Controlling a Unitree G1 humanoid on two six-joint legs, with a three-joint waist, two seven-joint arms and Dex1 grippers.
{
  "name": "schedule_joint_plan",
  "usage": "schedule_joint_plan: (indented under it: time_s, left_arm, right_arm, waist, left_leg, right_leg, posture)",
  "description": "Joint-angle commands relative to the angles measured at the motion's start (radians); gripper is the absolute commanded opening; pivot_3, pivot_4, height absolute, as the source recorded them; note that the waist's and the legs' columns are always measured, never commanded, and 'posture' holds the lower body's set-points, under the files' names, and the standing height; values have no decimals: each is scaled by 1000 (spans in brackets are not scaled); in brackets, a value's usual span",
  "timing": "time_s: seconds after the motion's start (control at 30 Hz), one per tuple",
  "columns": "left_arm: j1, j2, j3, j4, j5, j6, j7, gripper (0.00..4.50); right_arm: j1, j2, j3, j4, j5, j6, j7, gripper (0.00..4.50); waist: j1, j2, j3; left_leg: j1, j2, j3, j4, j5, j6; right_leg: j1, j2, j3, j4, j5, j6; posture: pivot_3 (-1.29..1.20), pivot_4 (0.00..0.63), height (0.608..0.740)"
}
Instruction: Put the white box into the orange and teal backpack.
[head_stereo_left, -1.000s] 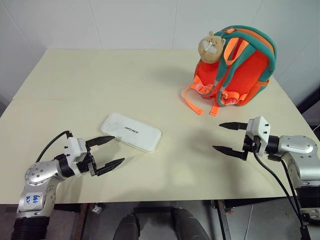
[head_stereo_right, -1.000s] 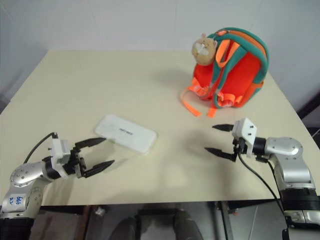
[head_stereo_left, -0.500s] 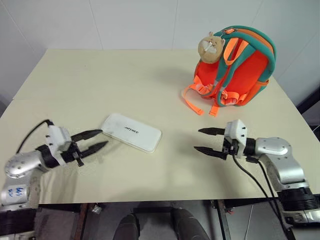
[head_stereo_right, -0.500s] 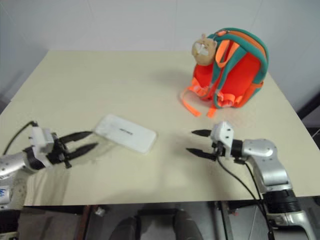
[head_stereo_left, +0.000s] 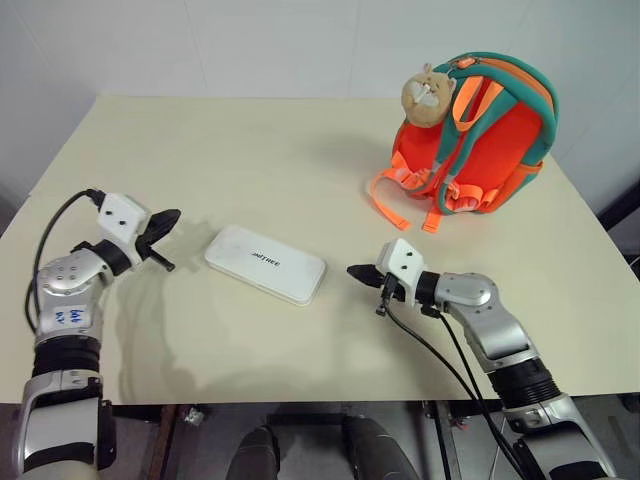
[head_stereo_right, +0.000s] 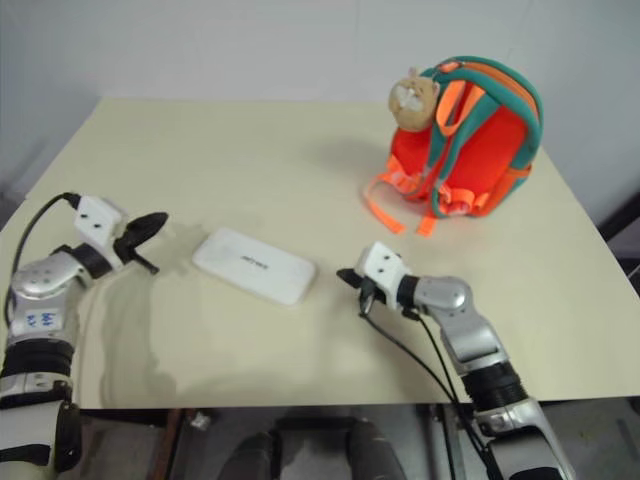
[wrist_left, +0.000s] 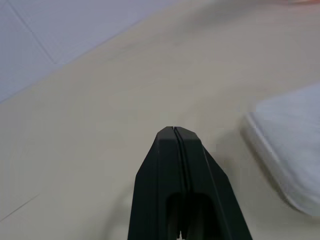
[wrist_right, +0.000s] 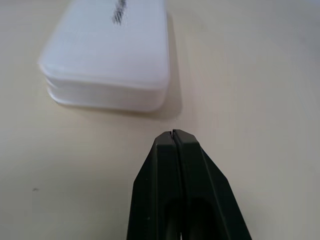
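White box (head_stereo_left: 265, 264) flat on table (head_stereo_left: 250, 160), between clenched left hand (head_stereo_left: 165, 222) and clenched right hand (head_stereo_left: 358, 271)

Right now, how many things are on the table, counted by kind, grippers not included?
White box: 1
Orange and teal backpack: 1
Tan plush animal charm, hanging on the backpack: 1
Total: 3

The white box (head_stereo_left: 265, 264) lies flat on the table (head_stereo_left: 250, 160), at centre-left of the frame. The left gripper (head_stereo_left: 165, 222) sits just left of it, the right gripper (head_stereo_left: 360, 272) just right. The orange and teal backpack (head_stereo_left: 480, 130) stands at upper right, well apart.
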Motion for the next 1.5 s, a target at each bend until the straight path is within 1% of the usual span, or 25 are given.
schedule_joint_plan:
  time_s: [0.03,0.13,0.23,0.33,0.4,0.6,0.83,0.97,1.1,1.17,1.3,1.4,1.5]
  left_arm:
    - [-39,-19,-33,60,40,-34,39,0]
    - [-46,-37,-56,76,43,-27,28,0]
    - [-23,-52,-66,26,13,-1,-26,0]
    - [40,-52,-59,-77,-28,26,-85,0]
    - [94,-46,-53,-164,-64,73,-125,0]
    - [212,-37,-54,-351,-103,179,-139,0]
    - [265,-61,-63,-471,-118,255,-122,0]
    - [225,-51,-11,-439,-88,204,-27,0]
    - [161,-28,29,-382,-59,164,73,0]
    - [141,-23,31,-357,-46,151,97,0]
    - [125,-29,-7,-311,-4,169,125,0]
    - [105,-54,-62,-231,37,196,131,0]
    - [64,-80,-93,-132,59,187,137,0]
  right_arm:
    - [-26,19,26,20,-37,15,-24,30]
    - [-39,35,55,42,-67,36,-30,30]
    - [-45,67,62,19,-53,69,-28,30]
    - [-47,92,74,-34,-48,117,-25,30]
    - [-46,100,82,-63,-50,141,-25,30]
    - [-37,106,91,-80,-44,172,-21,30]
    - [-46,78,77,-70,-46,172,-5,30]
    - [-46,44,60,-64,-42,174,8,30]
    - [-42,39,63,-74,-35,182,8,30]
    - [-40,42,67,-83,-31,192,8,30]
    - [-41,47,72,-99,-28,207,5,30]
    - [-48,52,72,-107,-26,219,2,30]
    - [-55,60,73,-107,-28,224,-5,30]
  waist:
    - [-4,0,0]
    - [-8,0,0]
    - [-7,-1,0]
    - [-7,-1,0]
    - [-8,-1,0]
    - [-3,-1,0]
    - [-5,-1,0]
    - [-5,-1,0]
    - [-6,-2,0]
    - [-7,-2,0]
    - [-6,-2,0]
    - [-5,-2,0]
    - [-4,-2,0]
  left_leg:
    - [-1,0,0,0,0,0]
    - [-3,0,1,0,0,0]
    - [-2,1,0,1,1,-1]
    - [-1,1,0,4,1,-1]
    - [-2,1,1,5,1,-1]
    - [-2,1,0,6,1,-1]
    - [-2,0,0,8,1,-1]
    - [-2,0,0,7,1,-1]
    - [-2,0,0,7,1,-1]
    - [-2,0,0,7,1,-1]
    - [-2,0,0,5,1,-1]
    - [-2,0,0,4,1,-1]
    - [-2,0,0,4,1,-1]
  right_leg:
    - [-1,0,0,1,0,0]
    - [-7,1,1,7,0,-1]
    - [-7,2,0,11,-1,-2]
    - [-7,2,0,13,-1,-2]
    - [-7,2,1,14,-1,-2]
    - [-6,2,1,14,-1,-2]
    - [-5,1,1,13,-1,-1]
    - [-5,1,1,13,-1,-1]
    - [-5,2,0,12,-1,-1]
    - [-5,2,1,12,-1,-1]
    - [-5,2,1,10,-1,-1]
    - [-6,2,1,9,-1,-1]
    - [-6,2,0,9,-1,-1]
  posture:
    - [0,150,740]
    - [0,150,740]
    - [0,150,740]
    - [0,150,740]
    - [0,150,740]
    - [0,150,740]
    - [0,150,740]
    - [0,150,740]
    - [0,150,740]
    - [0,150,740]
    - [0,150,740]
    - [0,150,740]
    - [0,150,740]
